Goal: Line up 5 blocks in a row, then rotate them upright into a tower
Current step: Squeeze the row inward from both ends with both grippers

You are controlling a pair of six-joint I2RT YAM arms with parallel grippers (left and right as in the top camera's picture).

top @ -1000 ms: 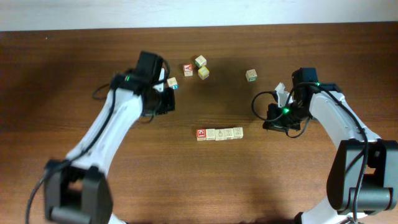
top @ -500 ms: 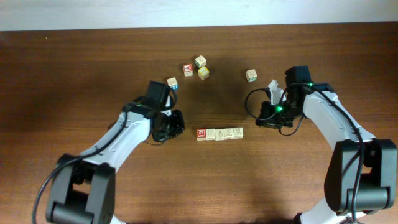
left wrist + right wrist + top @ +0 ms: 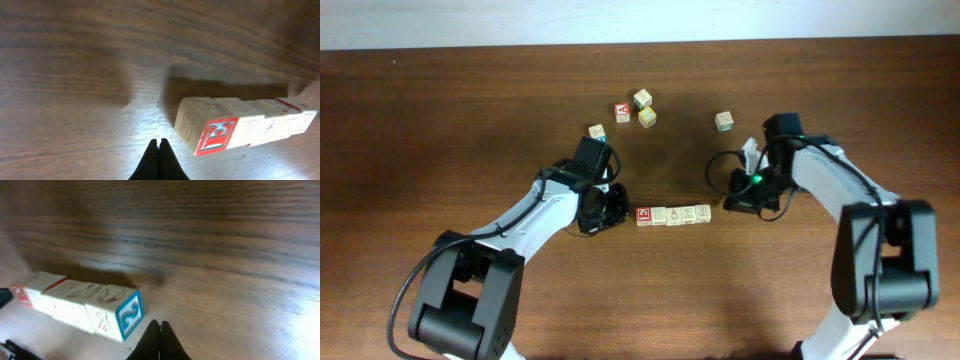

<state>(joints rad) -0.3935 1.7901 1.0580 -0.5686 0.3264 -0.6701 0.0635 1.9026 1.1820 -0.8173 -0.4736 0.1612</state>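
The blocks [image 3: 673, 215] lie joined in one straight row on the wooden table, a red-framed face at the left end and pale faces along the rest. My left gripper [image 3: 616, 206] is shut and empty, just left of the row's red end. The left wrist view shows the row [image 3: 245, 125] to the right of my closed left gripper [image 3: 159, 142], red face toward me. My right gripper [image 3: 725, 200] is shut and empty, just right of the row. Seen from the right wrist, the blue-framed end block [image 3: 129, 315] sits just left of my closed right gripper [image 3: 160, 324].
Single cubes are scattered behind the row: one with a blue edge [image 3: 597, 132], a red-faced one [image 3: 622, 112], a green-edged one [image 3: 641, 98], a yellow-green one [image 3: 648, 117] and another [image 3: 724, 121] near the right arm.
Both arms have moved in toward the row. The left gripper came down and right to the red end. The right gripper came left to the opposite end. The blocks have not moved.
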